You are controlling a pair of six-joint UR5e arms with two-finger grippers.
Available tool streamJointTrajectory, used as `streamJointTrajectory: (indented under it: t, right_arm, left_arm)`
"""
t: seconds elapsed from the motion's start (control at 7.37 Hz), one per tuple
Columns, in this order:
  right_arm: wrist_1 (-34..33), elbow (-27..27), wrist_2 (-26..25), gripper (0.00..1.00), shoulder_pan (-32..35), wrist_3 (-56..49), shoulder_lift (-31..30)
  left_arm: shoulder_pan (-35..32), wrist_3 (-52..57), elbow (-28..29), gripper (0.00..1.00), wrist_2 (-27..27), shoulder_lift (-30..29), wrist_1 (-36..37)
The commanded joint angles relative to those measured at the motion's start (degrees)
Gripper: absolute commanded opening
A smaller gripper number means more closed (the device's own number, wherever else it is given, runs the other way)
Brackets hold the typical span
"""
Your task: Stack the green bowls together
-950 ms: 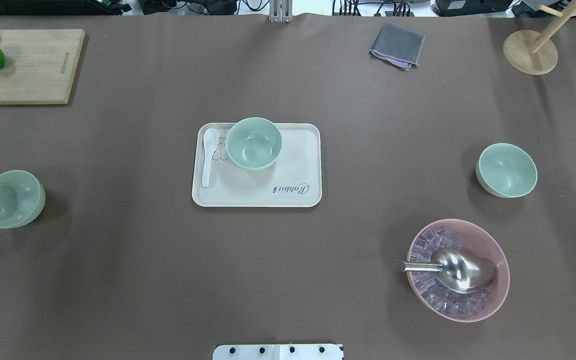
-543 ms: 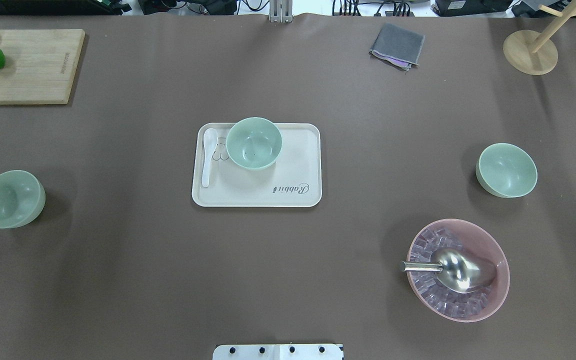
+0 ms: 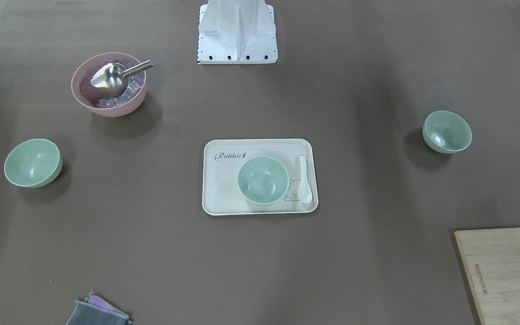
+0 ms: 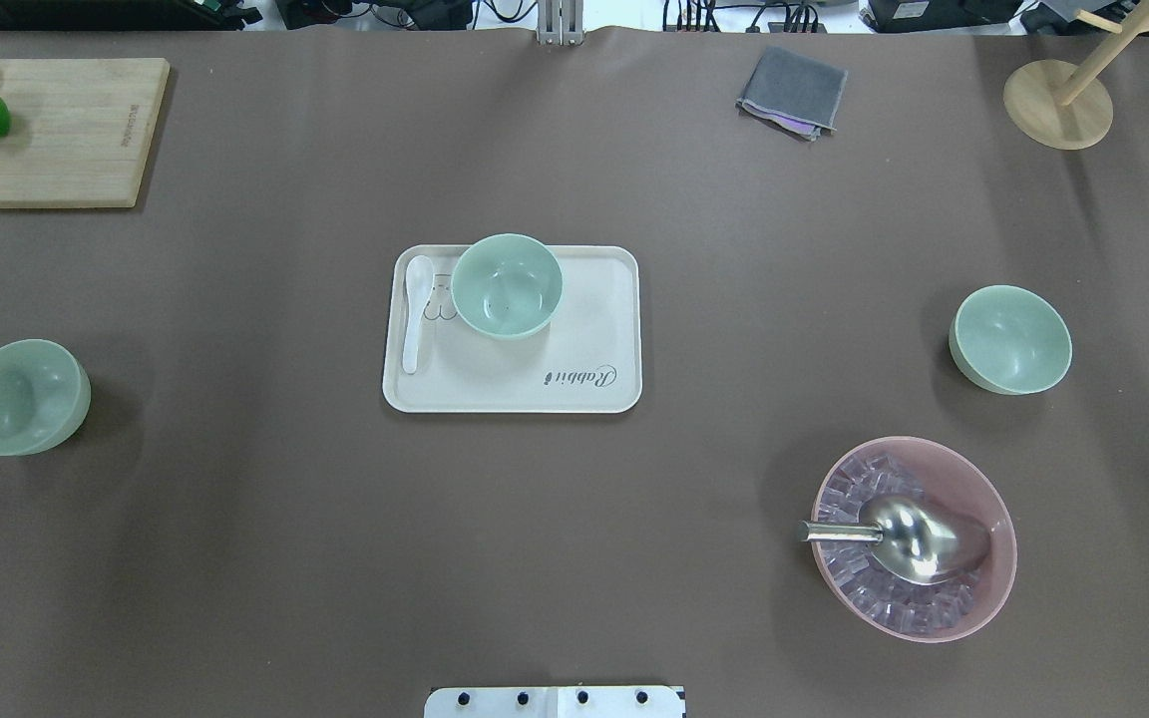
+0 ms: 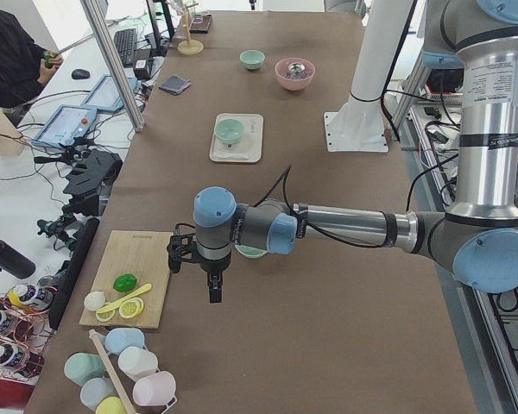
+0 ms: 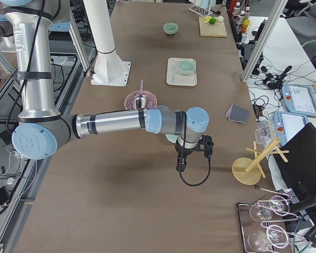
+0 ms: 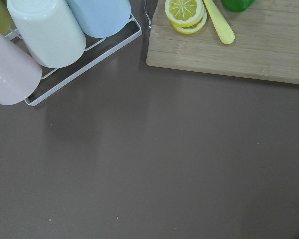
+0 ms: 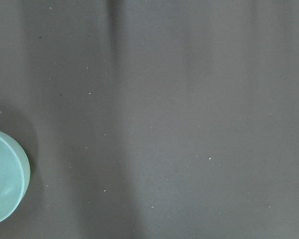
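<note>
A: Though not yet stacked, stood well apart in the overhead view: middle green bowl [image 4: 507,285] on the tray [image 4: 594,329], left green bowl [image 4: 23,397] at 9 o'clock from it, right green bowl [image 4: 1010,339] at 3 o'clock. Any grip yet?

B: Saw none. Found the left gripper [image 5: 214,280] hanging over the table near the left green bowl in its side view, and the right gripper [image 6: 181,161] likewise near the right green bowl. Could not tell, on either side, whether the fingers were spread or closed. Caught only that bowl's rim at 8 o'clock in the right wrist view.

A: How best to go about it?

B: Judged the step in hand to be a first reach for an outer bowl. Best pinched at the rim, lifted straight up, carried level to the tray, centred over the middle green bowl and lowered gently till nested. Worth guarding against slip on those smooth, deep sides, and against a knock to the white spoon [image 4: 415,311] lying at 9 o'clock of that bowl.

A: And the contents?

B: Looked empty, all three. Spotted ice cubes [image 4: 859,489] and a metal scoop [image 4: 919,538] in the pink bowl [image 4: 998,578], at 4 o'clock from the tray, with the handle pointing to 9 o'clock. Noted nothing on the tray beyond bowl and spoon.
</note>
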Motion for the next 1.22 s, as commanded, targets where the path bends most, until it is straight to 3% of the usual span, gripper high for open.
streamJointTrajectory:
  t: [0.0, 1.09]
  right_arm:
    - [0.26, -0.01, 0.08, 1.0, 0.0, 0.0, -0.08]
    - [0.35, 0.6, 0.17, 1.0, 0.0, -0.09, 0.1]
  left_arm:
    - [0.02, 0.0, 0.0, 0.98, 0.0, 0.0, 0.0]
    - [0.11, 0.0, 0.0, 0.98, 0.0, 0.0, 0.0]
